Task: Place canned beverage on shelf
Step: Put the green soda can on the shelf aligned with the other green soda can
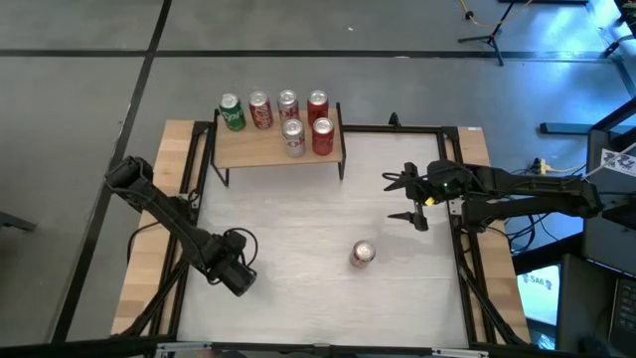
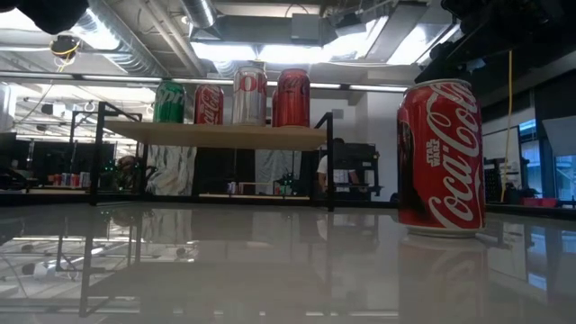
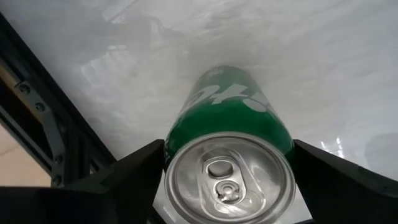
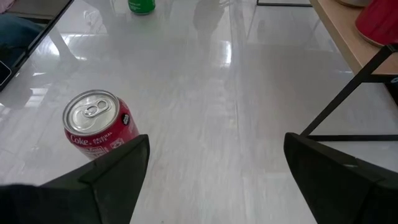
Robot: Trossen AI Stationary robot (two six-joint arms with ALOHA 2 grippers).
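A green can (image 3: 227, 124) stands between the fingers of my left gripper (image 1: 235, 270), near the table's near left; in the high view the gripper hides it. A red cola can (image 1: 363, 254) stands upright on the white table, near centre right; it also shows in the low view (image 2: 441, 157) and the right wrist view (image 4: 96, 127). My right gripper (image 1: 412, 199) is open and empty above the table, farther back and to the right of the red can. The light-wood shelf (image 1: 263, 149) on black legs stands at the far edge with several cans (image 1: 288, 119) on it. My left gripper is closing on the green can, one finger (image 3: 134, 171) on each side of its upper wall (image 3: 180, 134), just below the rim. The fingers come from above, slanting down along the can. The can is upright, top toward the wrist; whether its base is off the table, I cannot tell.
A black metal frame (image 1: 452, 239) and wooden side strips (image 1: 149, 259) border the white tabletop. The shelf's black leg (image 4: 342, 93) shows in the right wrist view. Bare board (image 1: 248, 151) lies at the shelf's front left.
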